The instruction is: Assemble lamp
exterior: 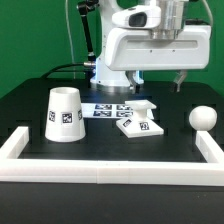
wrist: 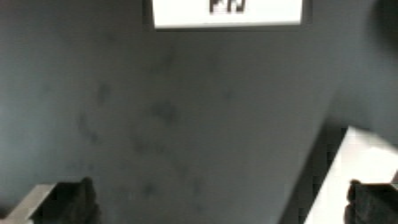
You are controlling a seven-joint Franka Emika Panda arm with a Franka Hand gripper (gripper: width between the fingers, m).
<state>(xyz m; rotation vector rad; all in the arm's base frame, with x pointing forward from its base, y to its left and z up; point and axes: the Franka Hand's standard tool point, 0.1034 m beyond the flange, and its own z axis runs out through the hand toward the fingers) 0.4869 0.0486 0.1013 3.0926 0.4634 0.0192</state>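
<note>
In the exterior view the white cone shade (exterior: 64, 113) stands upright at the left. The flat square base (exterior: 140, 122) lies in the middle and the round bulb (exterior: 203, 118) sits at the right, all on the black table. My gripper (exterior: 159, 82) hangs open and empty above the table, behind the right part of the base, touching nothing. In the wrist view the gripper (wrist: 214, 205) shows two dark fingertips (wrist: 54, 203) far apart with bare table between them. A white tagged piece (wrist: 226, 12) shows at the frame edge; I cannot tell which part it is.
The marker board (exterior: 112, 108) lies behind the base, near the robot's foot. The long white border rail (exterior: 110, 170) runs along the front and both sides of the table. A white slanted edge (wrist: 365, 160) shows beside one fingertip in the wrist view.
</note>
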